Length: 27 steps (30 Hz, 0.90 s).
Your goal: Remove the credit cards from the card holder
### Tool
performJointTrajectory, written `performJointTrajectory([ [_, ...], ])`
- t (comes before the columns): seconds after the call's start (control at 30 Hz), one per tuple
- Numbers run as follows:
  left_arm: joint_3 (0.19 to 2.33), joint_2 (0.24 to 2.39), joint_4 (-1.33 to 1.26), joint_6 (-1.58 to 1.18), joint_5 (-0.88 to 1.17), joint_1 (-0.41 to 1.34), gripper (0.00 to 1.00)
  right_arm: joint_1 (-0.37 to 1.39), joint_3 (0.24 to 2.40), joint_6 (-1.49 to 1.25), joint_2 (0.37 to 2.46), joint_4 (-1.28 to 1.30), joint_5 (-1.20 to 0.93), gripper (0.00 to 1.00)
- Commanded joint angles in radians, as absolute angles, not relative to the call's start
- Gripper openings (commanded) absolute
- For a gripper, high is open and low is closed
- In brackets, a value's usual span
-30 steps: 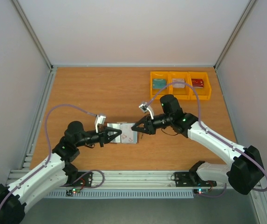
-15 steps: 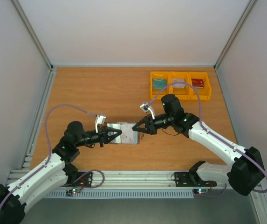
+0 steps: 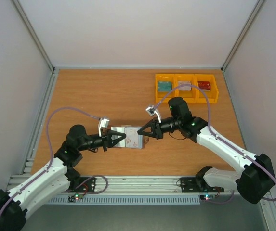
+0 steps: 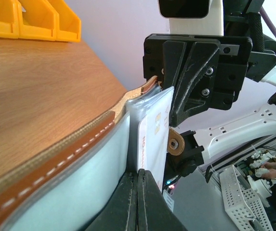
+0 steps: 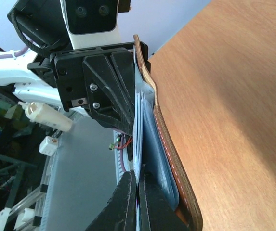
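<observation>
The brown card holder (image 3: pixel 126 136) is held open above the table between my two grippers, its blue-grey lining (image 5: pixel 150 139) facing up. My left gripper (image 3: pixel 123 138) is shut on the holder's left side, pinching the lining (image 4: pixel 138 179). A whitish credit card (image 4: pixel 152 132) stands out of a pocket. My right gripper (image 3: pixel 139 131) comes from the right and is shut on that card's thin edge (image 5: pixel 137 180). The leather rim (image 5: pixel 171 154) runs just beside its fingers. Three more credit cards lie in the yellow bins: teal (image 3: pixel 164 86), whitish (image 3: pixel 185 87) and red (image 3: pixel 204 85).
Three joined yellow bins (image 3: pixel 187 96) stand at the back right of the wooden table. Grey walls close in the sides and back, and a metal rail (image 3: pixel 138 182) runs along the near edge by the arm bases.
My right gripper's jaws have closed onto the whitish card, and that arm has edged slightly right. The left arm and the holder have stayed put.
</observation>
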<state>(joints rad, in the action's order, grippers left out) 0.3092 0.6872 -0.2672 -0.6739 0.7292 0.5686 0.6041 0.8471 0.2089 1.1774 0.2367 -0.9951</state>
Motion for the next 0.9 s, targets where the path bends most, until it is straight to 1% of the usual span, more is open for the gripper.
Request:
performJointTrajectory([
  [0.0,0.331,0.672,-0.315,-0.670,0.733,0.563,0.00,0.594,0.861,0.266,1.143,0.301,-0.990,0.01],
  [0.3,0.331,0.652,-0.298,-0.658,0.759,0.552,0.00,0.571,0.886,0.318,1.134,0.382,-0.998,0.01],
  [0.7,0.342,0.649,-0.302,-0.642,0.795,0.552,0.00,0.560,0.903,0.331,1.139,0.390,-1.009,0.01],
  [0.87,0.349,0.632,-0.220,-0.595,0.777,0.547,0.00,0.490,0.876,0.337,1.153,0.451,-0.983,0.01],
])
